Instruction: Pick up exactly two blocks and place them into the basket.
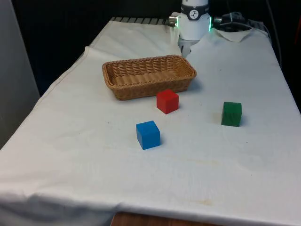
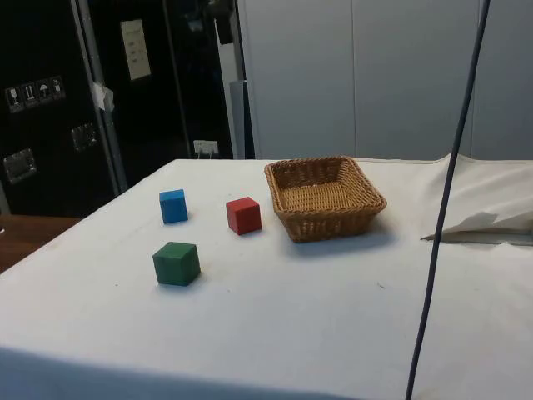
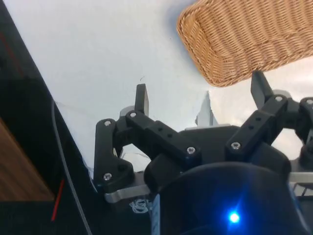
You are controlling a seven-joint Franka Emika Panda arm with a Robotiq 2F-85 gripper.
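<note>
**Three blocks on the cloth, basket empty, jaws spread**

The blue block (image 1: 148, 134) lies nearest the front camera, a little toward the front view's left of the table's middle. Beyond it, and slightly to the front view's right, sits the red block (image 1: 167, 101), just before the long wall of the basket (image 1: 122, 88) but apart from it. The green block (image 1: 231, 113) stands well apart from both, toward the front view's right. All three rest flat on the white cloth (image 1: 70, 160), none touching another.

In the side view the green block (image 2: 176, 263) is the closest thing, with the blue block (image 2: 173, 206) and red block (image 2: 243, 215) behind it, and the basket (image 2: 329, 227) just beside the red one. The wicker basket holds nothing; its woven floor is bare.

The arm (image 1: 194, 21) stands at the far end of the table, behind the basket. In the wrist view the gripper (image 3: 201, 100) hangs above the cloth with its jaws wide apart and nothing between them; one finger (image 3: 141, 99) is over bare cloth, the other close to the basket's rim (image 3: 215, 73).
</note>
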